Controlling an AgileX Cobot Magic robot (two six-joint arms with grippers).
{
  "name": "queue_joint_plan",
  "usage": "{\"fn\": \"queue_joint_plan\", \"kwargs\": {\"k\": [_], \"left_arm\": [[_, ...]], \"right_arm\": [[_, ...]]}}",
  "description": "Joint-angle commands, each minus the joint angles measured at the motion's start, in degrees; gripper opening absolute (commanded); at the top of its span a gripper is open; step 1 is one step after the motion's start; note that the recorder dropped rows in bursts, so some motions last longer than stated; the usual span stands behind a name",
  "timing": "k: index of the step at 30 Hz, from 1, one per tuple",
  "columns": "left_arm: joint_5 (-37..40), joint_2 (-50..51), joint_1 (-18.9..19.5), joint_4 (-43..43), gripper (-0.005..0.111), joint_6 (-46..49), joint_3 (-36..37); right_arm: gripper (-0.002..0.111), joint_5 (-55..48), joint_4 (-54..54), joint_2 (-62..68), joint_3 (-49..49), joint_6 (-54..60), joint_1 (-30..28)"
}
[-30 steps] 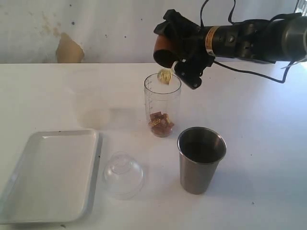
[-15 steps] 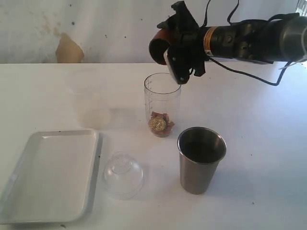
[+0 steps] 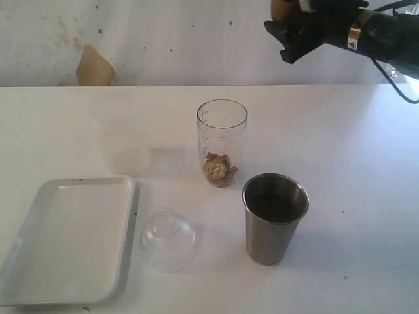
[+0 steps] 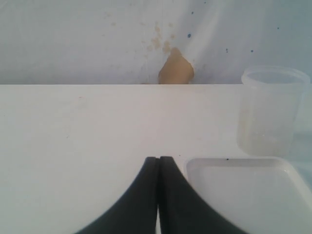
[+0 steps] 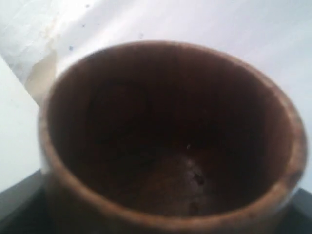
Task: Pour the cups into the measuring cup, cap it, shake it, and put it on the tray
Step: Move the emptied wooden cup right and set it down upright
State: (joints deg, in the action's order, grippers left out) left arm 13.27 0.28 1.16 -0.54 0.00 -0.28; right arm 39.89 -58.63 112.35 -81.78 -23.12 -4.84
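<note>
The clear measuring cup [image 3: 222, 140] stands upright mid-table with brown pieces and a gold ball at its bottom. In front of it to the right stands the steel tumbler [image 3: 274, 219]. My right gripper [image 3: 296, 31] is high at the back right, shut on the brown wooden cup [image 3: 280, 8]. In the right wrist view that cup [image 5: 170, 146] fills the frame and looks empty inside. The white tray [image 3: 65, 239] lies at the front left. My left gripper [image 4: 159, 159] is shut on nothing, well above the table by the tray's corner [image 4: 234, 195]; the exterior view does not show it.
A clear dome lid [image 3: 168, 239] sits between the tray and the tumbler. A faint frosted plastic cup [image 4: 273, 112] stands behind the tray. A wall with a brown patch [image 3: 95, 67] borders the table's far edge.
The gold ball fell from the wooden cup into the measuring cup. My right arm then swung up and to the right, away from the measuring cup, with the wooden cup still in its grip.
</note>
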Motion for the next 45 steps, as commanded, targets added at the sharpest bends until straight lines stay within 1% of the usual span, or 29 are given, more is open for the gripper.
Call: {"fn": "queue_joint_plan", "kwargs": {"k": [1, 3, 4, 6, 13, 16, 25, 31, 36, 38, 40, 43, 45], "left_arm": [[0.1, -0.28, -0.23, -0.08, 0.0, 0.0, 0.28], [0.1, -0.28, -0.23, -0.08, 0.0, 0.0, 0.28], [0.1, -0.28, -0.23, -0.08, 0.0, 0.0, 0.28], [0.1, -0.28, -0.23, -0.08, 0.0, 0.0, 0.28], [0.1, -0.28, -0.23, -0.08, 0.0, 0.0, 0.28], [0.1, -0.28, -0.23, -0.08, 0.0, 0.0, 0.28], [0.1, -0.28, -0.23, -0.08, 0.0, 0.0, 0.28], [0.1, -0.28, -0.23, -0.08, 0.0, 0.0, 0.28], [0.1, -0.28, -0.23, -0.08, 0.0, 0.0, 0.28], [0.1, -0.28, -0.23, -0.08, 0.0, 0.0, 0.28], [0.1, -0.28, -0.23, -0.08, 0.0, 0.0, 0.28], [0.1, -0.28, -0.23, -0.08, 0.0, 0.0, 0.28], [0.1, -0.28, -0.23, -0.08, 0.0, 0.0, 0.28]], "right_arm": [[0.0, -6.82, 3.5, 4.03, -0.32, -18.24, -3.79], [0.0, -6.82, 3.1, 7.38, 0.2, -22.94, -4.63], [0.0, -6.86, 2.26, 8.57, 0.51, -23.33, -4.87], [0.0, -6.96, -0.22, 12.08, 0.51, -23.33, -4.86], [0.0, -6.71, -0.49, 19.4, 0.51, -22.1, -4.86], [0.0, -6.71, -1.83, 20.71, 0.51, -18.56, -4.86], [0.0, -4.59, -6.34, 23.85, 0.51, -15.59, -4.86], [0.0, -0.89, -6.52, 23.97, 0.51, -15.48, -4.86], [0.001, -0.74, -6.52, 23.97, 0.51, -15.48, -4.86], [0.006, -0.74, -6.52, 23.97, 0.51, -15.48, -4.86], [0.017, -0.74, -6.52, 23.97, 0.51, -15.48, -4.86], [0.046, -0.99, -6.52, 23.97, 0.51, -15.48, -4.86], [0.07, -0.99, -6.29, 23.97, 0.51, -15.48, -4.86]]}}
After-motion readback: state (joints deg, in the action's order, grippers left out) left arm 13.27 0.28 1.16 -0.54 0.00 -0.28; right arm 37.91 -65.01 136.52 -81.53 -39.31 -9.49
